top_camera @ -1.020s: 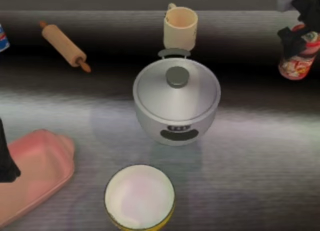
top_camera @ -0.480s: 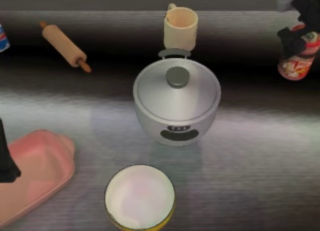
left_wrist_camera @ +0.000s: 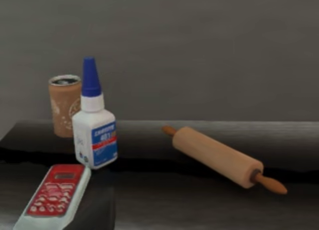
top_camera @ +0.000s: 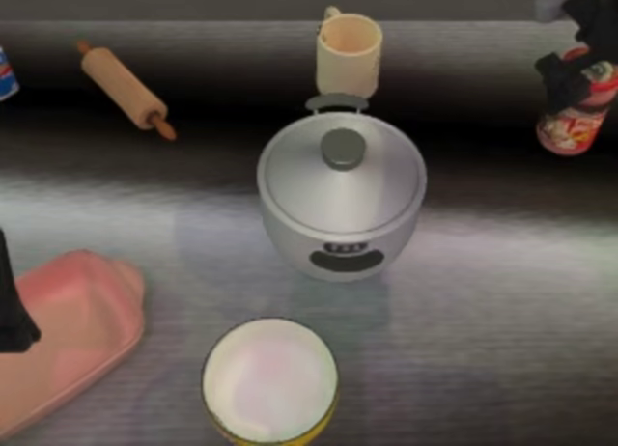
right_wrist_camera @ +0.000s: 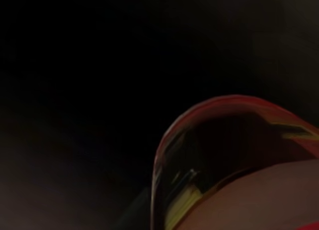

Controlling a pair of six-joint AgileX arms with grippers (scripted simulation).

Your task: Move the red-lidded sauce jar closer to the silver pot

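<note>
The red-lidded sauce jar [top_camera: 572, 127] stands at the table's far right, near the back edge, well apart from the silver pot [top_camera: 340, 200]. The pot sits in the middle with its domed lid on and its dark oval mark facing the front. My right gripper [top_camera: 577, 74] is down over the jar's top and hides most of the lid. The right wrist view is dark. My left gripper [top_camera: 12, 306] is parked at the left edge, over a pink object.
A cream mug [top_camera: 350, 52] stands just behind the pot and a yellow-rimmed white bowl [top_camera: 269, 380] in front of it. A rolling pin [top_camera: 126, 87] lies at back left. The pink object [top_camera: 72, 330] fills the front left. A glue bottle [left_wrist_camera: 93, 125], brown can [left_wrist_camera: 65, 104] and red handset [left_wrist_camera: 55, 195] crowd the far left.
</note>
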